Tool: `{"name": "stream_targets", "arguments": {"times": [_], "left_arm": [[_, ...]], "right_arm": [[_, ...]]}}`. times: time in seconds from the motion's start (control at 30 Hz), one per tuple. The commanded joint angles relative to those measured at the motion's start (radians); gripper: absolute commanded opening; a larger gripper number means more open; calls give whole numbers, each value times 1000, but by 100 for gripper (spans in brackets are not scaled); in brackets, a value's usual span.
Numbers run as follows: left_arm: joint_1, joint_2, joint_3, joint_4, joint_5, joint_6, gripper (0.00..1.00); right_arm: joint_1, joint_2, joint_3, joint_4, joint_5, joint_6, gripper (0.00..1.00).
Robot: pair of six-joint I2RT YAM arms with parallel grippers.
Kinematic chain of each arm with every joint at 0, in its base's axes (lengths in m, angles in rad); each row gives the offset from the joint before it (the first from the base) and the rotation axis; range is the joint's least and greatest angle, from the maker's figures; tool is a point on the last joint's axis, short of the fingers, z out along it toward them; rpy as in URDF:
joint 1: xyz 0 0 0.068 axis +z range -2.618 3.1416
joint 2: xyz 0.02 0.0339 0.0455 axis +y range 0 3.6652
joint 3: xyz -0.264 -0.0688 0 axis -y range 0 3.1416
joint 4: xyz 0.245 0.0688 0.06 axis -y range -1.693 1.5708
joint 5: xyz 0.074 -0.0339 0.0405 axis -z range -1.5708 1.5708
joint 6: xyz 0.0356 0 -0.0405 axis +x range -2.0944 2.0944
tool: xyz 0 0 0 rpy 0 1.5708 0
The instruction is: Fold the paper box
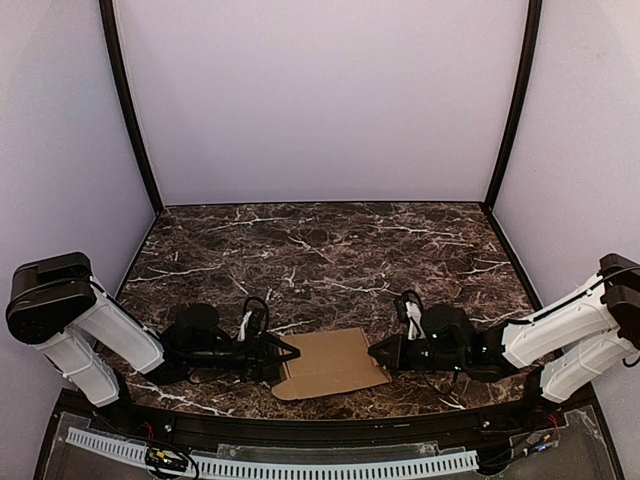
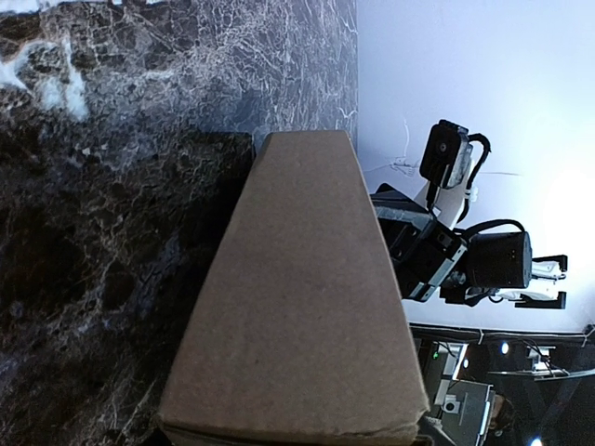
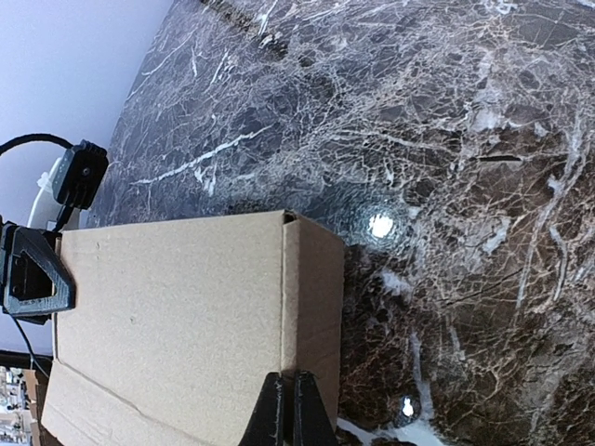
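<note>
The paper box (image 1: 330,362) is brown cardboard lying low on the marble table near its front edge, between my two grippers. In the right wrist view the paper box (image 3: 177,316) shows a pale top panel and a darker side wall folded down along a crease. My right gripper (image 3: 286,404) is shut, its tips pinched at the near end of that crease; from above the right gripper (image 1: 378,352) meets the box's right edge. My left gripper (image 1: 288,352) is at the box's left edge. In the left wrist view the paper box (image 2: 297,307) hides the jaws.
The dark marble table (image 1: 330,250) stretches back to lilac walls with black corner posts (image 1: 130,110). A slotted white cable strip (image 1: 300,465) runs below the table's front edge. The right arm (image 2: 437,251) shows beyond the box in the left wrist view.
</note>
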Motion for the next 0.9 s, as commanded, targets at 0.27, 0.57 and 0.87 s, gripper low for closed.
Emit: {"name": "stream_targets", "arguments": {"times": [0.27,0.57,0.87], "left_arm": [[3,-37,-26,47,15,-20,17],[65,-87,-17,10,97,-30,1],[91,-153,-10,0,125,-139,1]], "right_arm": [[-3,-62,-28,-26,16,-60,2],[-3,-418,10,-255,35,-440,59],[74,-427,194,-363,-140,-944,86]]}}
